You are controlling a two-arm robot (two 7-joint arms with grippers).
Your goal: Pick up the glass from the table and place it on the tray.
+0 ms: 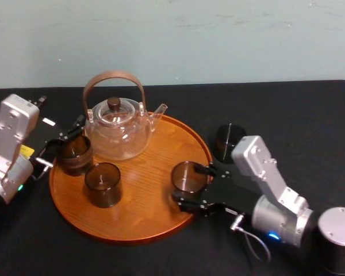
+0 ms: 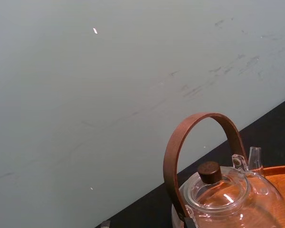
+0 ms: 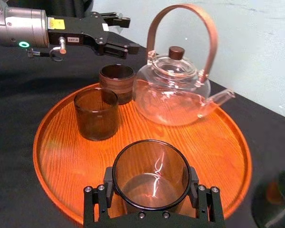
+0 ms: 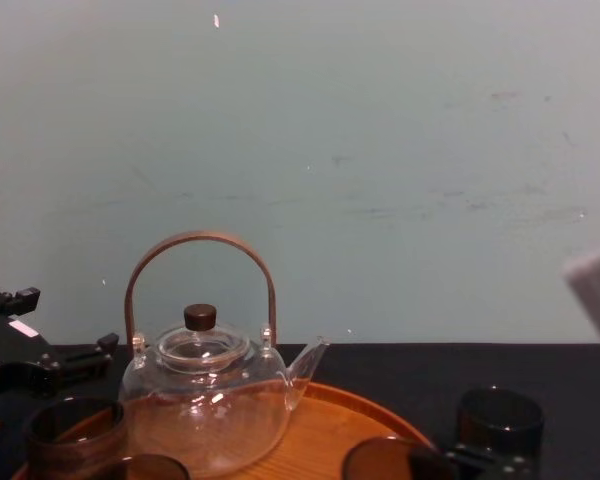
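Observation:
My right gripper is shut on a smoky brown glass at the right edge of the round wooden tray. In the right wrist view this glass sits between the two fingers, over the tray's near rim. Another dark glass stands on the black table, just right of the tray. My left gripper stands open at the tray's left edge, beside a ribbed brown glass; it is behind and above that glass.
A clear glass teapot with a brown hoop handle stands at the back of the tray. A plain brown glass stands on the tray's left front. The tray's middle is bare wood. A pale wall rises behind the table.

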